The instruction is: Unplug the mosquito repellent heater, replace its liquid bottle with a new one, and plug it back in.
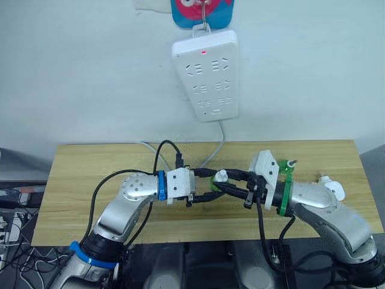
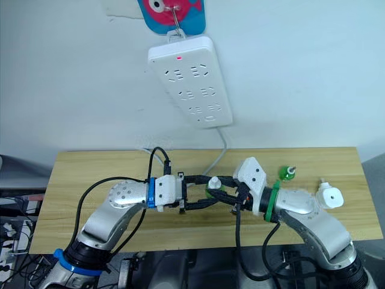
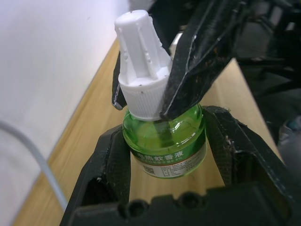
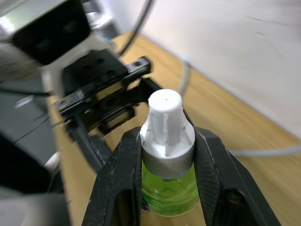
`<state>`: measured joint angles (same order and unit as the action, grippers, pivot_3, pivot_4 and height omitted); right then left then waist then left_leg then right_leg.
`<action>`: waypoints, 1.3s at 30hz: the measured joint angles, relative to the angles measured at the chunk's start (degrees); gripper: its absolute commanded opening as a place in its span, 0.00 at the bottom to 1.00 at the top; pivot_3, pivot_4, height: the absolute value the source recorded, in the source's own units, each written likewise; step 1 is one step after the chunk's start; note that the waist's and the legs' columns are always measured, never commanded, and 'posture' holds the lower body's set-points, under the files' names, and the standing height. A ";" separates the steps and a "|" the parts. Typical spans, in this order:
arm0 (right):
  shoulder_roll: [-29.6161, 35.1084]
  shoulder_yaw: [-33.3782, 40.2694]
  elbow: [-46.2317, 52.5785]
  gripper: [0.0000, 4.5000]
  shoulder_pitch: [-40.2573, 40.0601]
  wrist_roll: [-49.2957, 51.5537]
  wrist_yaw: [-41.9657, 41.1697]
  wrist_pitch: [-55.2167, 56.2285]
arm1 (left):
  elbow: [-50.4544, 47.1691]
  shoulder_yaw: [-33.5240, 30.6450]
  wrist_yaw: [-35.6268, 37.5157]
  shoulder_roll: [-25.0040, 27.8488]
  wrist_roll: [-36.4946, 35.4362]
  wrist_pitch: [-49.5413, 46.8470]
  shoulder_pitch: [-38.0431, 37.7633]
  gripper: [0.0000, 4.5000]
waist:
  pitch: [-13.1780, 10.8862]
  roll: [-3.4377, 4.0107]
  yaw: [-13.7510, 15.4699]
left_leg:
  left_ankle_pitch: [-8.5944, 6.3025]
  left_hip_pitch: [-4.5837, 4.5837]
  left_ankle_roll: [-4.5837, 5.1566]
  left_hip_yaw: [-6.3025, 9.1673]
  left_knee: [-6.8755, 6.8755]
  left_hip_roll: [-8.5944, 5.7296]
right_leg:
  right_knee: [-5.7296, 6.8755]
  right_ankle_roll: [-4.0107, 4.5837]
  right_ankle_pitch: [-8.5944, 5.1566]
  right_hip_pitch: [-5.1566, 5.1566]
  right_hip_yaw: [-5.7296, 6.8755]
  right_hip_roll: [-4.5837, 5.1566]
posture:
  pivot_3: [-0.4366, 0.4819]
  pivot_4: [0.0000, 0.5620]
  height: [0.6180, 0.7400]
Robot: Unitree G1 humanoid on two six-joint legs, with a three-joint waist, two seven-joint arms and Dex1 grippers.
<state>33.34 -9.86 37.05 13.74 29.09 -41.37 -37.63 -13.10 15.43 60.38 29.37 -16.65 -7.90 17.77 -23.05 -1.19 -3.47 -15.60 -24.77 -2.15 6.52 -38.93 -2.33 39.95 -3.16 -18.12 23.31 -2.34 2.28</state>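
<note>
Head view: both end effectors meet over the worktop [image 1: 90, 174] on the green bottle [image 1: 218, 180]; the heater [image 2: 330, 195] lies far right. Left wrist: left end effector [image 3: 167, 155] clamps the bottle's body. Right wrist: right end effector [image 4: 167, 155] pinches its white cap [image 4: 165, 125].

The two head views look forward and down from above the arms onto the long light wooden counter [image 1: 90, 174] and the pale wall behind it, where a white multi-socket power strip [image 1: 207, 75] hangs; they share this scene with a slight sideways offset. Each wrist view looks along its own tool at very close range. Both share the small green glass bottle with a white ribbed cap [image 3: 160, 117], seen from opposite sides.
</note>
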 measured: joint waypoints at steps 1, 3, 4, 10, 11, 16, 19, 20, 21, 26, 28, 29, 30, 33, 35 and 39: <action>0.95 -0.63 -1.54 0.25 1.75 0.04 -3.58 1.39 | 1.04 -0.20 1.94 0.46 -0.23 2.54 0.10 0.50 | 0.19 -0.06 0.03 | 0.00 0.00 0.00 -0.01 0.00 0.00 | -0.01 0.00 0.00 0.00 0.01 0.00 | 0.39 0.56 1.00; 2.08 -2.04 -4.40 0.25 4.66 -0.51 -9.82 4.31 | 3.34 -0.37 5.81 1.09 -1.11 6.95 0.69 0.50 | 0.42 -0.09 0.06 | 0.00 0.00 0.00 -0.01 -0.01 0.00 | -0.01 0.00 0.00 0.00 0.02 0.00 | 0.39 0.56 1.00; 2.23 -3.10 -6.48 0.25 6.37 -1.19 -13.50 6.27 | 4.80 -0.41 8.19 1.20 -1.65 9.13 1.18 0.50 | 0.54 -0.12 0.07 | 0.00 0.00 0.00 -0.01 -0.01 0.00 | -0.01 0.00 0.00 0.00 0.04 0.00 | 0.39 0.56 1.00; 0.99 -7.24 -16.20 0.25 13.08 -3.02 -30.72 14.85 | 9.30 0.36 19.24 1.15 -4.34 13.24 4.28 0.50 | 0.93 -0.15 0.23 | 0.00 0.00 0.01 -0.02 -0.05 -0.01 | -0.01 0.00 0.00 0.00 0.10 0.01 | 0.41 0.51 1.00; 0.79 -7.40 -16.80 0.25 13.75 -3.00 -32.39 15.11 | 9.32 0.48 20.34 1.15 -4.58 13.24 4.63 0.50 | 0.99 -0.14 0.22 | 0.00 0.00 0.00 -0.01 -0.05 -0.01 | -0.01 0.00 0.00 0.00 0.10 0.01 | 0.41 0.50 1.00; -0.91 -7.86 -20.63 0.33 16.99 -3.05 -39.62 17.01 | 9.48 0.71 24.73 0.59 -5.56 12.95 5.82 0.50 | 1.95 -0.21 0.18 | 0.00 0.00 0.00 0.01 -0.06 0.02 | 0.00 0.01 0.00 0.03 0.19 0.01 | 0.41 0.49 1.00; -3.67 -7.73 -21.54 0.54 18.09 -1.60 -39.52 16.90 | 9.85 1.47 23.19 -1.54 -4.31 13.00 7.19 0.50 | 2.34 -0.19 0.20 | 0.01 0.00 0.00 0.01 -0.08 0.01 | 0.00 0.01 0.00 0.03 0.18 0.02 | 0.41 0.49 1.00; -4.46 -7.73 -20.89 0.61 18.66 -0.72 -38.98 16.61 | 9.95 2.02 21.99 -2.97 -3.60 12.91 7.74 0.50 | 2.40 -0.22 0.22 | 0.01 0.00 0.00 0.01 -0.09 -0.02 | 0.02 0.01 0.00 0.03 0.18 0.05 | 0.41 0.49 1.00; -4.19 -7.37 -20.03 0.68 18.85 -0.37 -38.11 15.93 | 9.95 2.50 20.60 -3.89 -3.16 12.68 7.78 0.50 | 2.49 -0.31 0.24 | 0.01 0.00 0.00 0.02 -0.10 -0.01 | 0.02 0.01 0.00 0.03 0.19 0.05 | 0.40 0.50 1.00; 2.13 0.31 -13.46 0.99 10.47 1.45 -31.15 12.02 | 8.82 0.26 12.84 -3.47 -1.46 9.45 4.20 0.50 | 2.72 -0.39 0.28 | 0.00 0.00 0.00 0.07 -0.05 0.00 | 0.05 0.01 0.00 0.05 0.25 0.05 | 0.40 0.50 1.00; 2.91 2.84 -10.50 0.99 6.45 1.48 -27.17 10.72 | 7.69 -0.34 9.44 -3.27 -1.18 7.71 1.81 0.50 | 2.74 -0.38 0.18 | 0.00 0.00 0.00 0.00 -0.06 0.01 | 0.11 0.01 0.01 0.09 0.20 0.05 | 0.40 0.50 1.00; 2.97 3.71 -9.37 0.99 4.92 1.42 -25.57 10.48 | 6.53 -0.49 8.17 -3.35 -1.18 6.88 0.69 0.50 | 2.78 -0.40 0.14 | 0.00 0.00 0.00 -0.01 -0.06 0.01 | 0.14 0.01 0.01 0.09 0.18 0.05 | 0.40 0.50 1.00; 3.08 4.66 -7.92 0.99 3.18 1.29 -23.39 10.13 | 5.17 -0.50 6.62 -3.50 -1.17 5.93 -0.37 0.50 | 2.84 -0.39 0.12 | 0.00 0.00 0.00 -0.02 -0.06 0.02 | 0.15 0.01 0.01 0.09 0.18 0.05 | 0.40 0.51 1.00; 2.79 6.78 -3.40 0.99 -2.05 -0.51 -15.62 9.08 | 1.47 -1.00 1.67 -3.91 -0.86 3.88 -3.10 0.50 | 3.26 -0.40 0.15 | 0.00 0.00 0.00 -0.02 -0.06 0.02 | 0.18 0.01 0.00 0.10 0.18 0.04 | 0.40 0.51 1.00; 1.95 7.05 -1.81 0.99 -3.91 -1.54 -11.27 8.37 | 0.42 -1.50 -0.94 -4.03 -0.43 2.78 -3.97 0.50 | 3.49 -0.38 0.15 | 0.00 0.01 0.00 -0.07 -0.06 0.02 | 0.19 0.01 0.00 0.10 0.13 0.04 | 0.40 0.51 1.00; -1.66 4.54 2.46 0.99 -8.92 -6.03 -2.17 8.22 | 0.24 -2.02 -5.39 -4.59 2.32 2.53 -3.58 0.50 | 3.84 -0.36 0.29 | 0.00 0.01 0.01 -0.05 -0.06 0.01 | 0.20 0.01 0.00 0.09 0.15 0.03 | 0.40 0.53 1.00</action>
<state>31.68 -5.32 39.52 4.82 23.05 -43.54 -29.41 -12.86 13.41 54.99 24.79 -14.33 -5.37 14.19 -19.20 -1.55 -3.17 -15.60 -24.76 -2.15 6.47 -38.99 -2.32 40.16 -3.16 -18.11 23.40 -2.19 2.31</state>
